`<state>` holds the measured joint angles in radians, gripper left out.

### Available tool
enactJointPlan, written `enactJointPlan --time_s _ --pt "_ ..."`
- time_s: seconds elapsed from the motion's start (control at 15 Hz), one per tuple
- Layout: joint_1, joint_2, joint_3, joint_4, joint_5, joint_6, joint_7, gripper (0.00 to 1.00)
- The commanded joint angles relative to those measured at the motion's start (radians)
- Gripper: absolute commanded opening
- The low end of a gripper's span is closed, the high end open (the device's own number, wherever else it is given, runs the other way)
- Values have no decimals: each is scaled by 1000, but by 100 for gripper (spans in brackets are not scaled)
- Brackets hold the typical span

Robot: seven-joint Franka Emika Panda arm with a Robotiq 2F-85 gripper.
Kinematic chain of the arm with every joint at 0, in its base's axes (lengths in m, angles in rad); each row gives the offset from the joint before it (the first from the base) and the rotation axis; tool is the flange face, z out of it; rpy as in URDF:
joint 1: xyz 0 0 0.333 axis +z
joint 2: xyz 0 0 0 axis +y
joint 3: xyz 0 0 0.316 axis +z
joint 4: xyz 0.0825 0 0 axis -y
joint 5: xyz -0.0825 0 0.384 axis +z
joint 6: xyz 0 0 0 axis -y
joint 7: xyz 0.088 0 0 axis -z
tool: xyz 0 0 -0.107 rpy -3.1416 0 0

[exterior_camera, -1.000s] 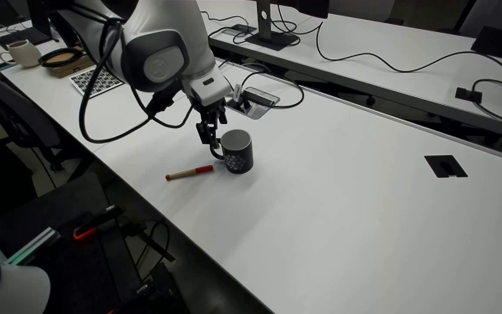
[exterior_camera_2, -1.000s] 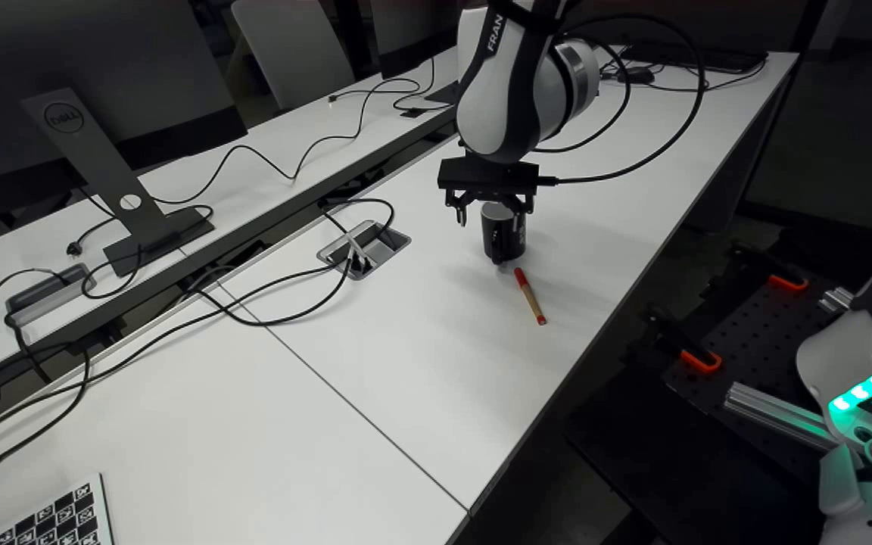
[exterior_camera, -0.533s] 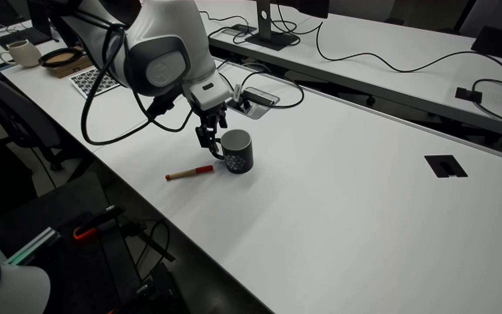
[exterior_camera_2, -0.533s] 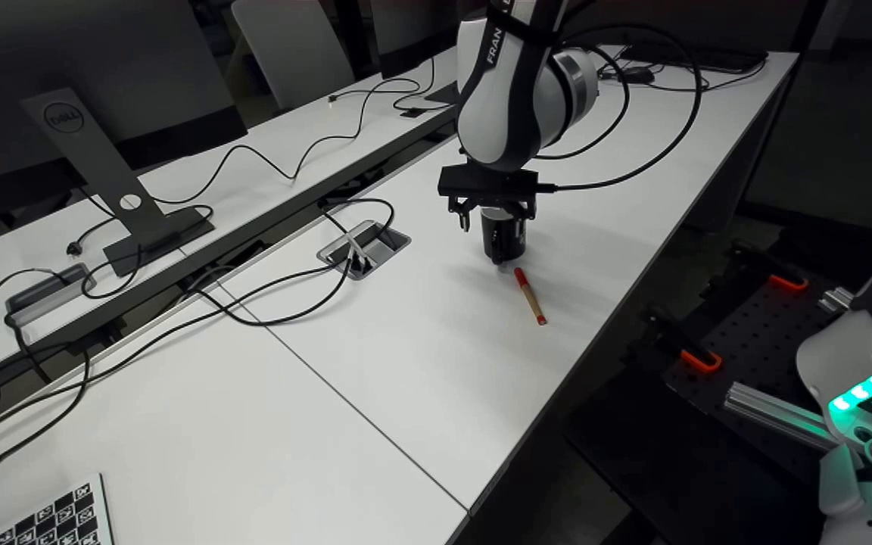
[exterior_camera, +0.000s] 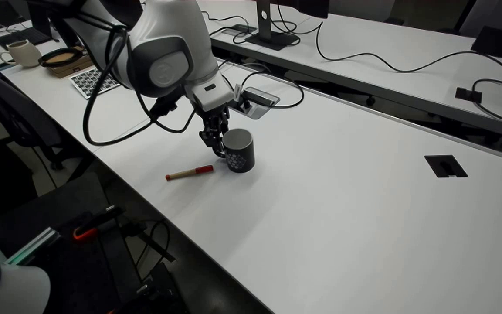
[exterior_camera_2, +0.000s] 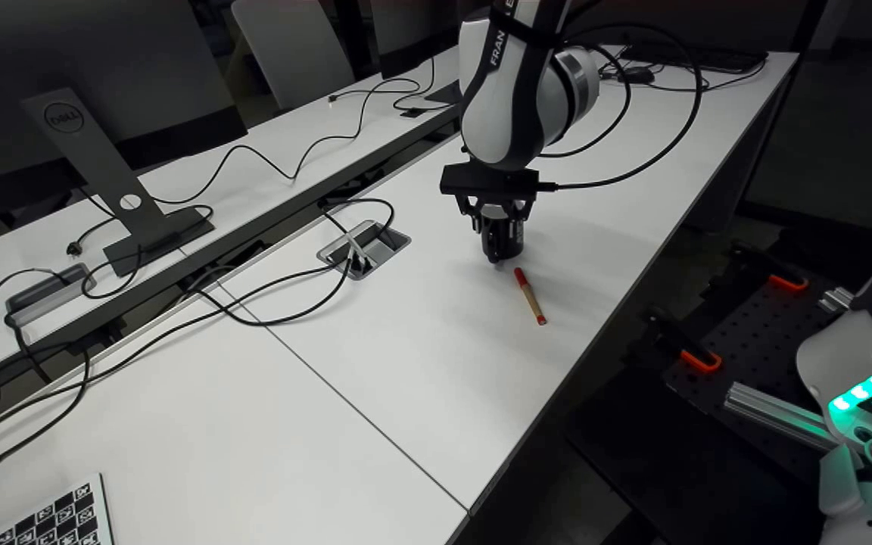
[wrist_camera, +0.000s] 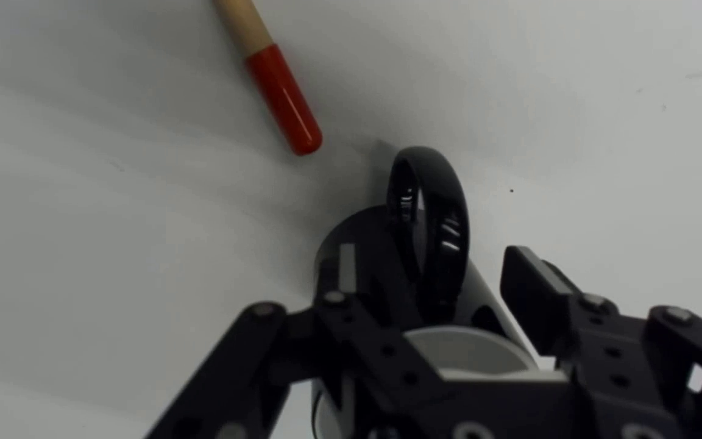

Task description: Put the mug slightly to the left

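Observation:
The dark mug [exterior_camera: 240, 158] stands upright on the white table in both exterior views [exterior_camera_2: 504, 245], with a pale dotted print on its side. In the wrist view the mug [wrist_camera: 360, 231] is partly hidden behind the fingers, and its black handle [wrist_camera: 448, 213] points between them. My gripper [exterior_camera: 214, 138] is low at the mug's handle side. Its fingers are part-way closed [exterior_camera_2: 495, 227]. In the wrist view the gripper [wrist_camera: 429, 268] has one finger on each side of the handle. A gap shows between the right finger and the handle; contact on the left is unclear.
A wooden stick with red ends [exterior_camera: 190, 172] lies close to the mug's handle side. A recessed socket box [exterior_camera: 257, 102] with cables is set in the table behind. A checkered board [exterior_camera: 95, 82] and a whitish cup [exterior_camera: 23, 53] are farther along the table.
My gripper has come down a little, and its fingers have moved closer together around the handle side. The mug has shifted very slightly.

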<state>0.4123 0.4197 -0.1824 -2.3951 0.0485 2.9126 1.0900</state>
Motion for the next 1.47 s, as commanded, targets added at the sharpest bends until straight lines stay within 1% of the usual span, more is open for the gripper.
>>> enactJointPlan --time_s 0.0,0.2,0.27,0.33,0.4,0.87,1.2,1.4 --pt "27 12 -27 21 -36 -17 51 31" --pt "36 12 -33 24 -49 -21 69 7" --pt "40 12 -37 26 -55 -23 76 2" --pt "41 12 -38 27 -58 -24 79 0" --pt "42 11 -40 28 -62 -27 81 4" --pt "48 2 -49 25 -100 -27 100 4" --pt "87 -40 -106 29 -179 -32 110 4" --pt "84 -75 -99 42 -222 -41 79 4"
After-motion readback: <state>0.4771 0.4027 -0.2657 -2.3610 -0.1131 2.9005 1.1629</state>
